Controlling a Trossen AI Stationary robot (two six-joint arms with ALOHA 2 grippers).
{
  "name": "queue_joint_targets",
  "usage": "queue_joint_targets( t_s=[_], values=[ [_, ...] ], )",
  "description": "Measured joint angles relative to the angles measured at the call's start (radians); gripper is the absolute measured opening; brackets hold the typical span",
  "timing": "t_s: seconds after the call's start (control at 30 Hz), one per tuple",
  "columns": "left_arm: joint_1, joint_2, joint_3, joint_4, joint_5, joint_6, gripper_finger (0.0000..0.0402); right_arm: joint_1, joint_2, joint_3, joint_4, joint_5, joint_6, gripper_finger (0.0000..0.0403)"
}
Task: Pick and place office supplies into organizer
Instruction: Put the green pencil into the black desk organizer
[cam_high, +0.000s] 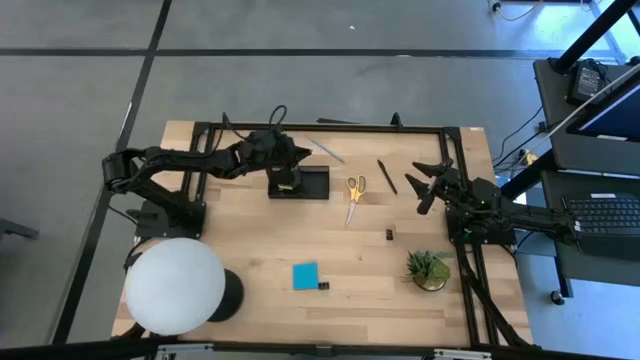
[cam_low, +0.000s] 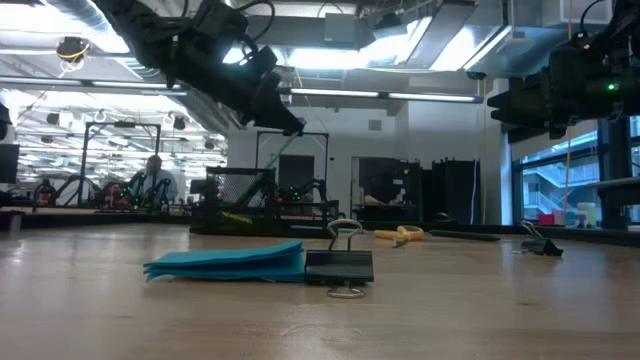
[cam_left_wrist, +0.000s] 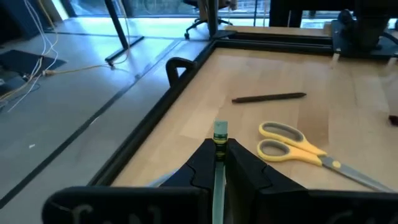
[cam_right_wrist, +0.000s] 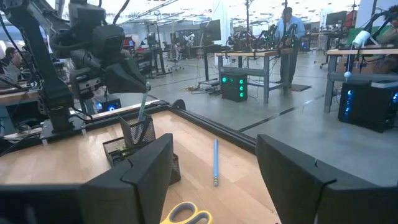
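Reaching in from nine o'clock, the left arm stretches flat across the pale wooden surface (cam_high: 340, 255), elbow bent, its left end effector (cam_high: 287, 178) poised over the organizer (cam_high: 310, 183) at about twelve o'clock from the table's middle. Its dark fingers (cam_left_wrist: 245, 171) are pinched tight on a slim grey-green pencil (cam_left_wrist: 219, 155) with a green cap, held upright above the tray. The organizer is a black wire-mesh tray, low-walled and rectangular.

Over at three o'clock the right arm waits, bent back on itself, its right end effector (cam_high: 428, 180) hovering with fingers spread wide and holding nothing.

Just right of the organizer lie the scissors (cam_high: 354, 193), glossy yellow loop handles and steel blades. A thin dark pen (cam_high: 387, 176) lies at one o'clock, and a blue pencil lies just beyond the tray. Toward six o'clock sits the blue note pad (cam_high: 305, 275), square and flat, a black binder clip (cam_low: 339, 266) with wire handles touching its edge. Another small black clip (cam_high: 388, 235) lies at four o'clock.
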Motion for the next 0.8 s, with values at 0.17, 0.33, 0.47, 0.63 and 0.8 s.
queue_joint_targets(
  t_s=[0.17, 0.33, 0.47, 0.63, 0.8],
  values=[
    [0.0, -0.003, -0.033, 0.002, -0.009, 0.0, 0.002, 0.0, 0.0, 0.0, 0.0, -0.001, 0.0, 0.0233],
    [0.0, -0.003, -0.04, -0.005, -0.035, 0.0, 0.002, 0.0, 0.0, 0.0, 0.0, -0.001, 0.0, 0.0233],
    [0.0, -0.003, -0.04, -0.005, -0.035, 0.0, 0.0023, 0.0, 0.0, 0.0, 0.0, -0.001, 0.0, 0.0233],
    [0.0, -0.003, -0.04, -0.008, -0.035, 0.008, 0.0046, 0.0, 0.0, 0.0, 0.001, -0.001, -0.001, 0.0233],
    [0.0, -0.003, -0.04, -0.012, -0.035, 0.009, 0.0068, 0.0, 0.0, 0.0, 0.001, -0.001, -0.001, 0.0233]
  ],
)
